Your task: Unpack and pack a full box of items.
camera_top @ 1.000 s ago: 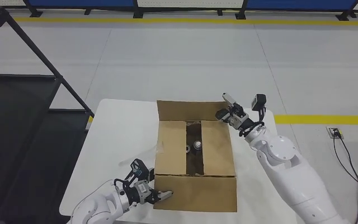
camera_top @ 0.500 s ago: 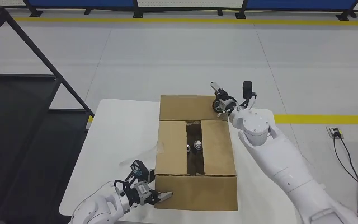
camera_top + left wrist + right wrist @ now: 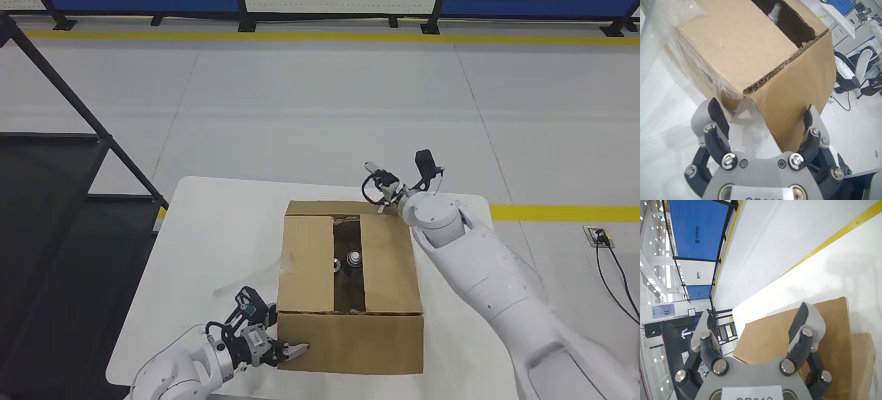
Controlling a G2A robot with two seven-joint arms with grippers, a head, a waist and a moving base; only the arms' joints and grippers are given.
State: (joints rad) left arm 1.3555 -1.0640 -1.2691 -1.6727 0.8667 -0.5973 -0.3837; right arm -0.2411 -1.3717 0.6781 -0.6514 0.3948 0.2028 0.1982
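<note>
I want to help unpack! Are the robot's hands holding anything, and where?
Nothing is held. The left gripper is open astride a corner of the cardboard box; the right gripper is open near its far flap.

The white table (image 3: 215, 240) bears a cardboard box (image 3: 390, 268) (flaps parted).

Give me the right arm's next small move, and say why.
Probably press the far flap down and away from the box opening. The right tool sits open at that flap's edge, the flap is folded outward, and a bottle shows through the gap between the side flaps.
</note>
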